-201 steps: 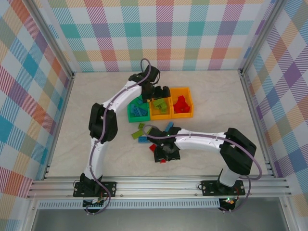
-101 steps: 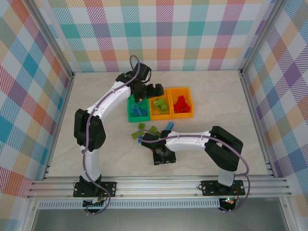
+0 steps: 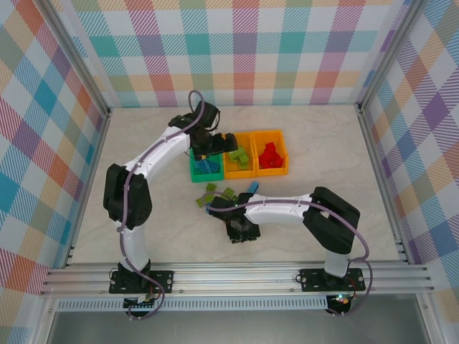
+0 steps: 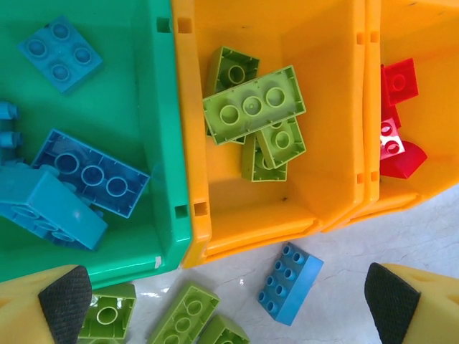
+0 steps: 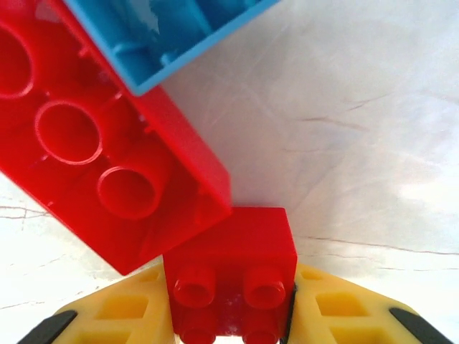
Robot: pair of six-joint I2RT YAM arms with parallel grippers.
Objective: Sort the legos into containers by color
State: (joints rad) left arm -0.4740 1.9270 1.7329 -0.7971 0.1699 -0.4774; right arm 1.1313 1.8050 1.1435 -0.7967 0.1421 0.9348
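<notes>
The right gripper (image 5: 231, 319) is clamping a small red lego (image 5: 229, 261) on the desk (image 5: 344, 107). The left gripper (image 4: 227, 295) is hanging, fingers spread wide, above the green container (image 4: 163, 115) and its near rim.

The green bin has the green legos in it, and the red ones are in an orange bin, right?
Not quite: the left wrist view shows the green bin holding blue legos. The red ones are in an orange bin, yes.
</notes>
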